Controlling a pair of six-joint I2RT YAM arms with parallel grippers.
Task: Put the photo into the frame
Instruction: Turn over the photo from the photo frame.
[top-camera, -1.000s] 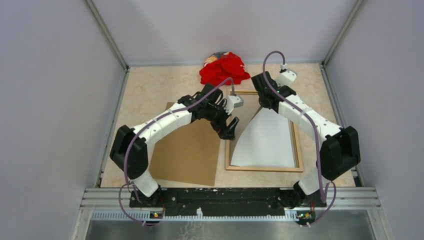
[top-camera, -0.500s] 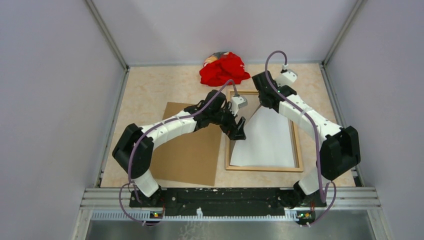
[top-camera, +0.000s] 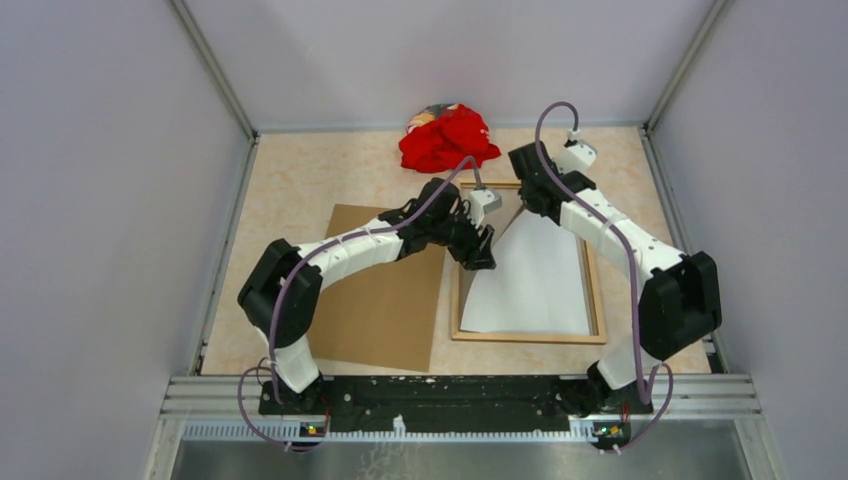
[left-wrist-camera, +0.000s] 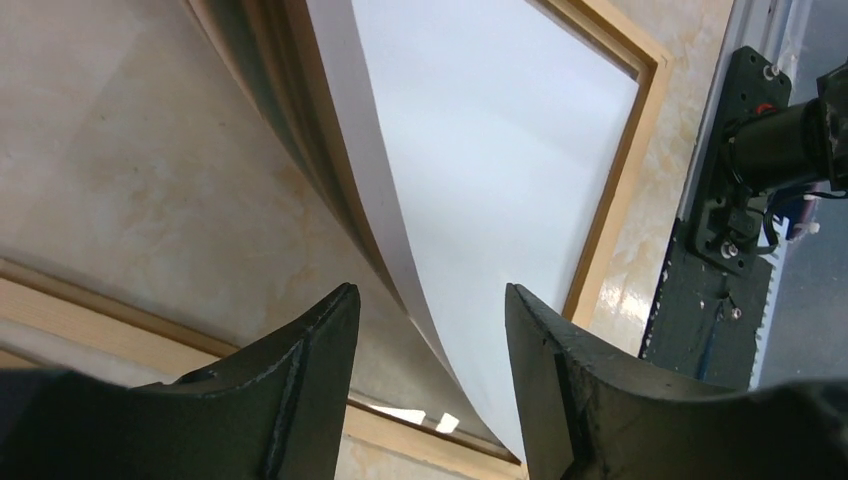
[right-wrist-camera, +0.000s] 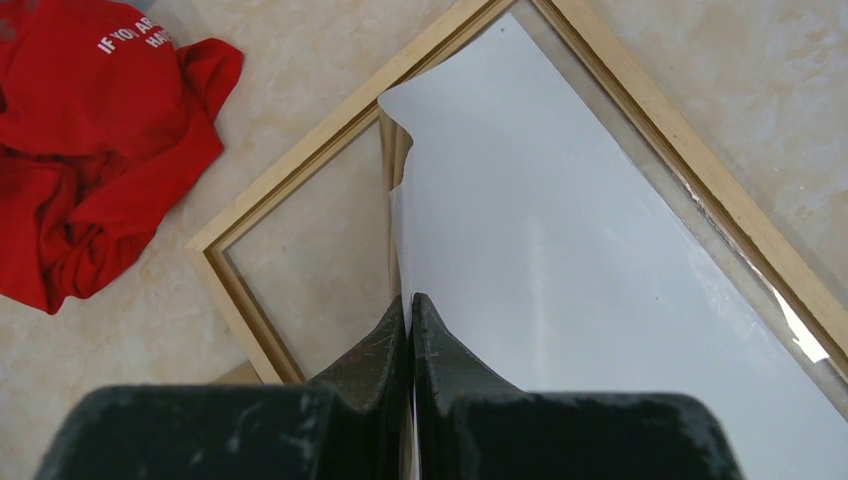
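The photo (top-camera: 530, 280) lies white reverse up inside the light wooden frame (top-camera: 596, 290), and its far-left part is lifted and curled. My right gripper (top-camera: 524, 205) is shut on the photo's raised far edge; in the right wrist view the gripper (right-wrist-camera: 410, 300) pinches the white sheet (right-wrist-camera: 560, 250) above the frame's corner (right-wrist-camera: 290, 190). At the photo's left edge is my left gripper (top-camera: 482, 252). In the left wrist view this gripper (left-wrist-camera: 430, 292) is open, with the curled edge of the photo (left-wrist-camera: 500, 150) between the fingers, touching neither. The frame's strip (left-wrist-camera: 615, 190) runs behind.
A plain brown board (top-camera: 375, 300) lies flat left of the frame, under the left arm. A crumpled red cloth (top-camera: 448, 138) sits at the back of the table, also seen as red cloth (right-wrist-camera: 90, 130) beyond the frame's corner. Grey walls enclose the table.
My left arm has reached right, from over the board to the photo's left edge, and its jaws have narrowed around that edge. The right gripper kept its hold, barely moving.
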